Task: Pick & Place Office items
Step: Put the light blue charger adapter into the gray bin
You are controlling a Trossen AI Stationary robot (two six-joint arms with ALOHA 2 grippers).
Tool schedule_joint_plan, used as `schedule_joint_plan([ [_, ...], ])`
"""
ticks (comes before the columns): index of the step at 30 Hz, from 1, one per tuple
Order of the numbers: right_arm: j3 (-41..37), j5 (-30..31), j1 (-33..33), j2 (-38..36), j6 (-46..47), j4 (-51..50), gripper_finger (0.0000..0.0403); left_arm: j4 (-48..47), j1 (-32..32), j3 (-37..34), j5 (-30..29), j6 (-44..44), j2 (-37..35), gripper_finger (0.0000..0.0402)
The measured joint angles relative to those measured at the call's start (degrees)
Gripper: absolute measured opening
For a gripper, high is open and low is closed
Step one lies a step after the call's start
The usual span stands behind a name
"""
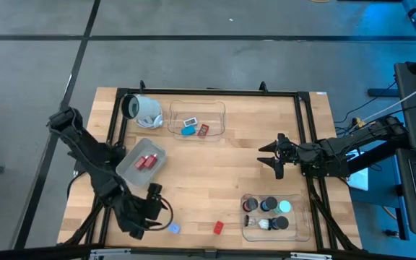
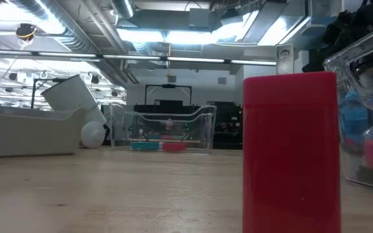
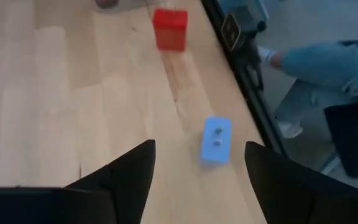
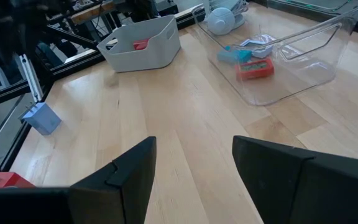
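Table edge (image 3: 241, 81), person's legs (image 3: 328, 68) cropped

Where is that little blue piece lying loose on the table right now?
From above, the blue piece lies on the bare wood near the table's front edge, on the left side, just ahead of the open left gripper, with a red block loose to its right.

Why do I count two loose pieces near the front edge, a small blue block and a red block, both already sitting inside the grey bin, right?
Not quite. The small blue block and the red block are loose, but both lie on the bare table near the front edge, not inside the grey bin. The high view shows this; the left gripper hovers by the blue block.
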Motion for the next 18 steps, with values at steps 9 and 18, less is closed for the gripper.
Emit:
schedule_joint_plan([
  [9,0.0,0.0,0.0,0.0,0.0,0.0,0.0215,0.8,0.0,0.0,4.4,-1.3,9.5,0.0287],
  [18,0.0,0.0,0.0,0.0,0.0,0.0,0.0215,5.1,0.3,-0.1,6.1,-0.7,17.2,0.0294],
])
